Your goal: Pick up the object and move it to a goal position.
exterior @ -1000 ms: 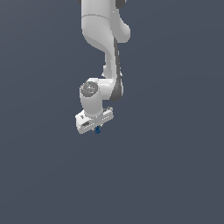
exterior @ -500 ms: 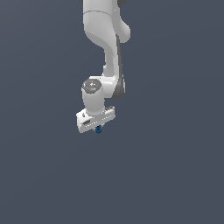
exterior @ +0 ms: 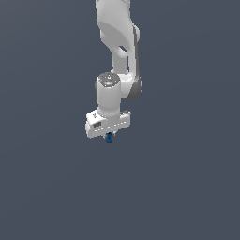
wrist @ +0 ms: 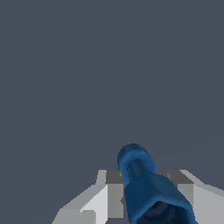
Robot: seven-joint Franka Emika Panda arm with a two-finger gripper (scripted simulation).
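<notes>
Blue fills the nearest part of the wrist view: the dumbbell piece (wrist: 146,188) sits clamped between the two pale fingers (wrist: 98,199) of the claw (wrist: 148,192), one blocky end close to the lens, the narrower shaft leading to the rounded far end. In the exterior view the claw (exterior: 109,137) points down, grasping the piece (exterior: 109,138), which peeks out just beneath the white hand. Above it rises the white arm (exterior: 117,42). Beyond lies only the plain grey-blue surface (exterior: 47,187).
</notes>
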